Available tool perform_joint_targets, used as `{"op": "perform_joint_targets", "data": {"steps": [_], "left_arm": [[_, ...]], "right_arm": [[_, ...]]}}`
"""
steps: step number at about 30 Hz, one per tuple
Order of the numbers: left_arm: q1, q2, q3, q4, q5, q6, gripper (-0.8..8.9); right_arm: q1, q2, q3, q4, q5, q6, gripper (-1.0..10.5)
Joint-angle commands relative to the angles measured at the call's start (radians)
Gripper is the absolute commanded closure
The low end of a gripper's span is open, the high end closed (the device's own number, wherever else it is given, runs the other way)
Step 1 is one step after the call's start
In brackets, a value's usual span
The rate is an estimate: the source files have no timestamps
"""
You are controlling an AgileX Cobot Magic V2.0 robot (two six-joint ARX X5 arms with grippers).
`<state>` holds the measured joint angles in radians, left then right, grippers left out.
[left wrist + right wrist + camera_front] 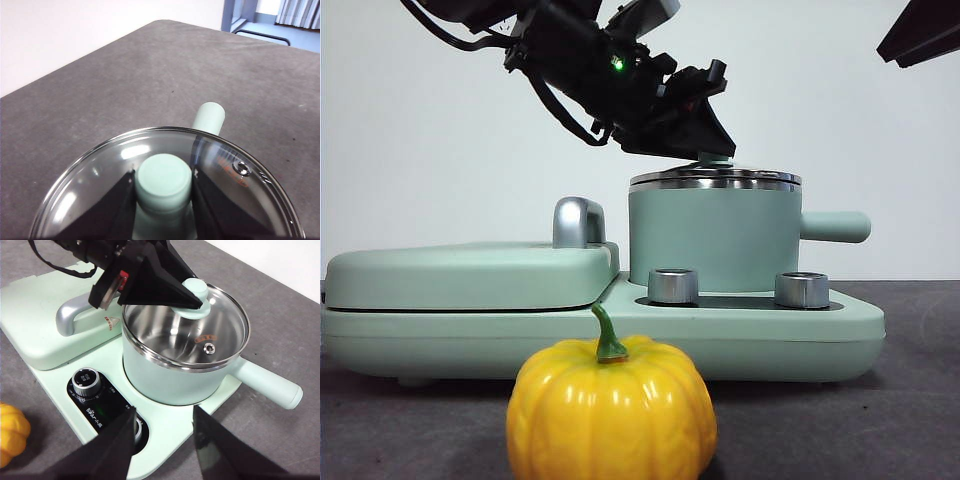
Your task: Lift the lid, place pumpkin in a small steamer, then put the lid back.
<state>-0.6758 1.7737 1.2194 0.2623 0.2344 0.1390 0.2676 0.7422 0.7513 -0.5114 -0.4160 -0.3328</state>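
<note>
The left gripper (pixel 163 186) is reaching down over the small steamer (pixel 713 240), its jaws closing snugly on either side of the mint-green knob (pixel 164 177) of the glass lid (pixel 187 327), which is sitting flat on the steel rim. The right gripper (pixel 162 437) is waiting above the control panel, jaws partly open with nothing between them; the steamer lies just beyond its jaws, the pumpkin (pixel 611 412) off to one side on the desk, well apart from both. The knob looks smooth and rounded, so I would worry about it slipping between the jaws during the lift, or the lid tilting and catching the rim. The steamer's stubby handle (pixel 834 227) is pointing away from the griddle side, its long axis level with the desk; the pumpkin is standing upright, stem (pixel 607 335) up.
</note>
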Motion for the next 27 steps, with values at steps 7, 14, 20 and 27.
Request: {"op": "perform_joint_targets", "data": {"steps": [7,14,20,27], "left_arm": [[-0.014,-0.013,0.024,0.064,-0.029,0.006,8.05],[-0.013,-0.066,0.025,0.047,-0.089,0.005,8.05],[-0.007,-0.145,0.025,-0.056,-0.112,-0.019,8.05],[0.029,-0.277,0.025,-0.256,-0.113,-0.11,8.04]], "right_arm": [[0.004,0.008,0.016,0.008,-0.003,0.011,7.7],[0.004,0.008,0.016,0.008,-0.003,0.011,7.7],[0.004,0.008,0.016,0.008,-0.003,0.011,7.7],[0.019,0.008,0.016,0.008,-0.014,0.011,7.7]]}}
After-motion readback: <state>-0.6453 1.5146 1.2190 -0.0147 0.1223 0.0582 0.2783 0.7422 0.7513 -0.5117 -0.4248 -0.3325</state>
